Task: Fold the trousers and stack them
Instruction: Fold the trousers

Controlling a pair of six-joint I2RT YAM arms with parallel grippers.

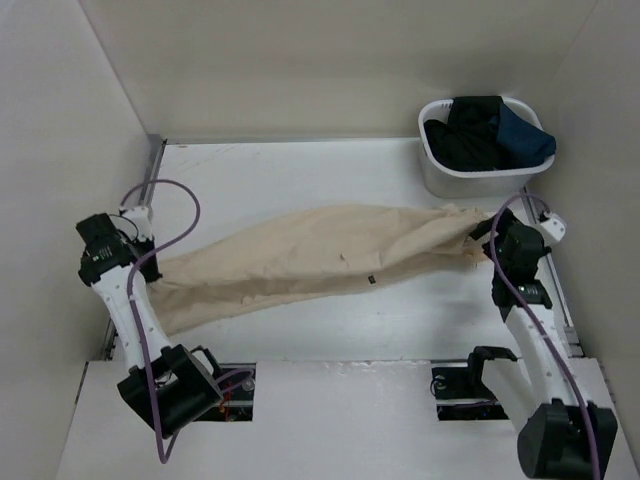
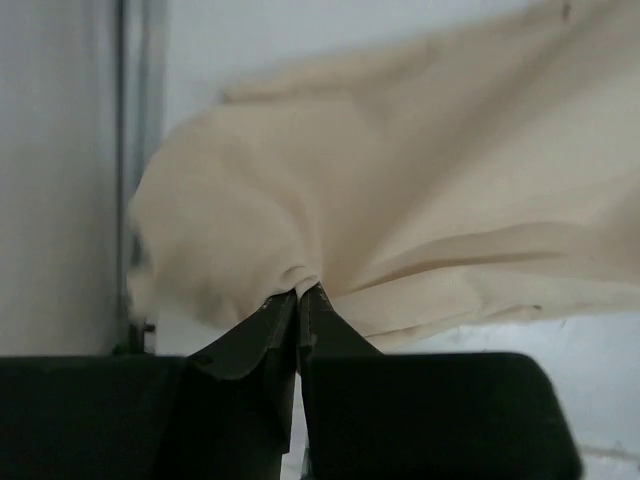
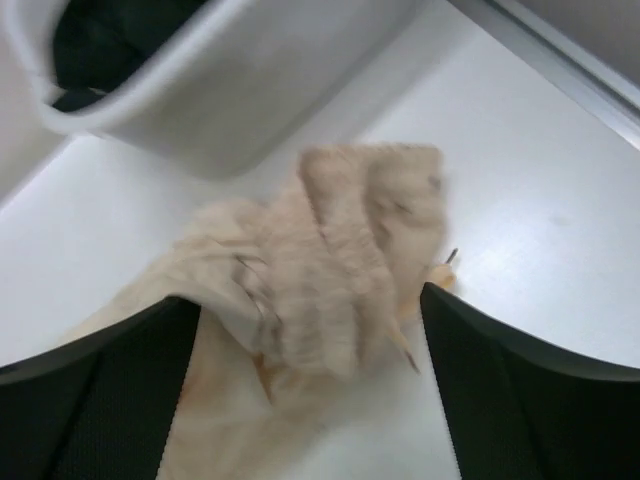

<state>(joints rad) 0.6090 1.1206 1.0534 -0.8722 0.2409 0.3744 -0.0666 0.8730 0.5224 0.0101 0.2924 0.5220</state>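
The beige trousers (image 1: 310, 255) lie stretched across the table from lower left to upper right. My left gripper (image 1: 140, 262) is shut on their left end, and the left wrist view shows cloth (image 2: 330, 210) pinched between the closed tips of that gripper (image 2: 298, 292). My right gripper (image 1: 487, 240) stands open over the gathered waist end (image 3: 350, 260), which lies bunched and blurred between the wide-apart fingers (image 3: 480, 350) of that gripper (image 3: 310, 305), not gripped.
A white basket (image 1: 440, 170) at the back right holds a black garment (image 1: 470, 130) and a navy garment (image 1: 525, 138); its wall (image 3: 230, 90) is just beyond the right gripper. Enclosure walls stand close on both sides.
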